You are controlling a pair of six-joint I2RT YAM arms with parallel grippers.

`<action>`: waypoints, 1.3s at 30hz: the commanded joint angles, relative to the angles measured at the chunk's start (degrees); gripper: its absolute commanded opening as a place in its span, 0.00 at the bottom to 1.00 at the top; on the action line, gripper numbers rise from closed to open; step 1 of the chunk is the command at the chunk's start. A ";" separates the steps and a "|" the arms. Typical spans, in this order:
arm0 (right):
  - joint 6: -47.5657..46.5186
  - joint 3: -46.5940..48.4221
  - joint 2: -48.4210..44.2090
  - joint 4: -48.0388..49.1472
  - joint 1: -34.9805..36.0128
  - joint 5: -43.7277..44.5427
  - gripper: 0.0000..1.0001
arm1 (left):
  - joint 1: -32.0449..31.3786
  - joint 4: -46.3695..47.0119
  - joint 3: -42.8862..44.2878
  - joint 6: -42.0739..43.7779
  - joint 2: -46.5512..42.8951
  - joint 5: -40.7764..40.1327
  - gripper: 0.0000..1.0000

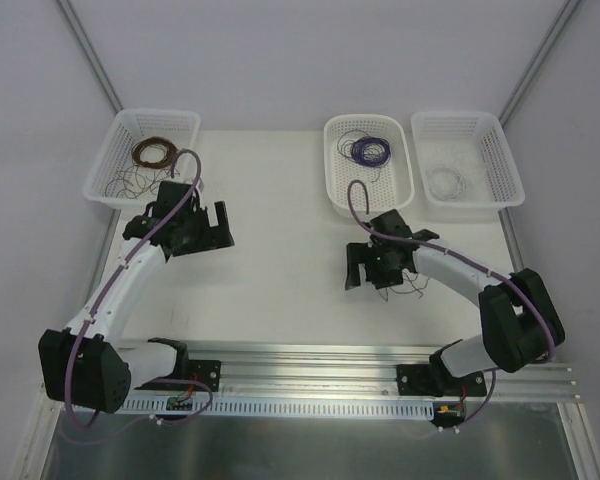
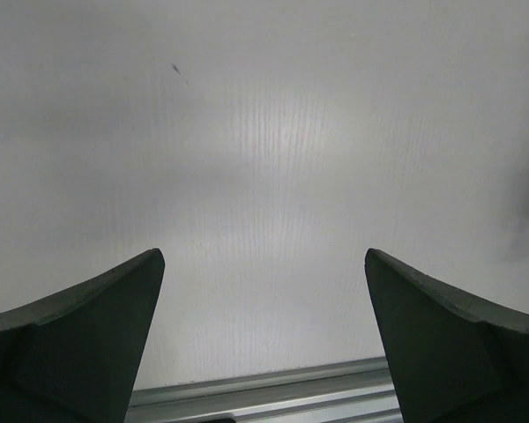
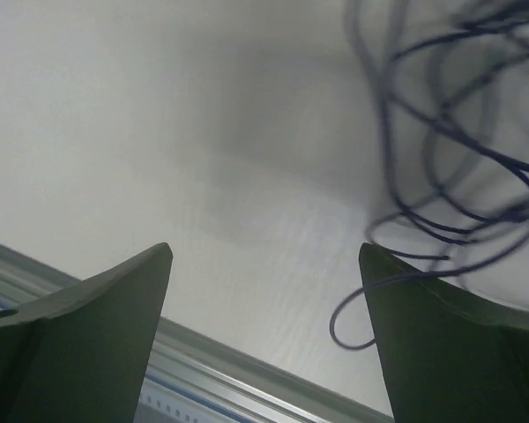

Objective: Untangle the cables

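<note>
Cables (image 3: 458, 159) — loose purple-and-dark tangle on table (image 1: 280, 290), nearside of middle basket (image 1: 330, 170), beside right gripper (image 3: 264, 251); jaws wide, gripping nothing. Left gripper (image 2: 264, 256) — well left of basket, spread wide over bare tabletop.

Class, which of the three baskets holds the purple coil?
The middle basket; the left basket holds a brown coil, the right basket a white coil.

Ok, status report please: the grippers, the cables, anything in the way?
Left gripper open, above bare table. Right gripper open, holding nothing. Cables in loose purple tangle just beside right gripper. Baskets stand further back, nothing in the way.
</note>
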 commanded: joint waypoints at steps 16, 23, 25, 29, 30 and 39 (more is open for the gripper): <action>2.24 14.76 5.55 1.33 25.44 -1.12 0.86 | -2.78 9.75 -19.43 -7.95 -18.63 14.48 0.99; 1.01 13.27 -3.42 -5.17 25.00 15.98 0.87 | -14.64 14.48 -19.78 -14.54 -15.30 11.86 0.96; 1.18 12.30 -5.61 -6.14 23.51 18.22 0.87 | -19.82 15.90 -19.17 -15.60 -12.67 10.01 0.95; 2.93 8.53 -9.22 -5.36 17.45 17.54 0.87 | -27.39 18.54 -15.67 -15.78 -5.64 6.06 0.93; 3.29 6.34 -9.92 -4.92 14.57 16.92 0.87 | -28.53 19.24 -14.87 -15.52 -2.58 4.92 0.91; 5.75 -3.52 -14.06 2.81 0.83 4.26 0.85 | -39.78 21.35 -2.04 -12.35 16.15 2.27 0.78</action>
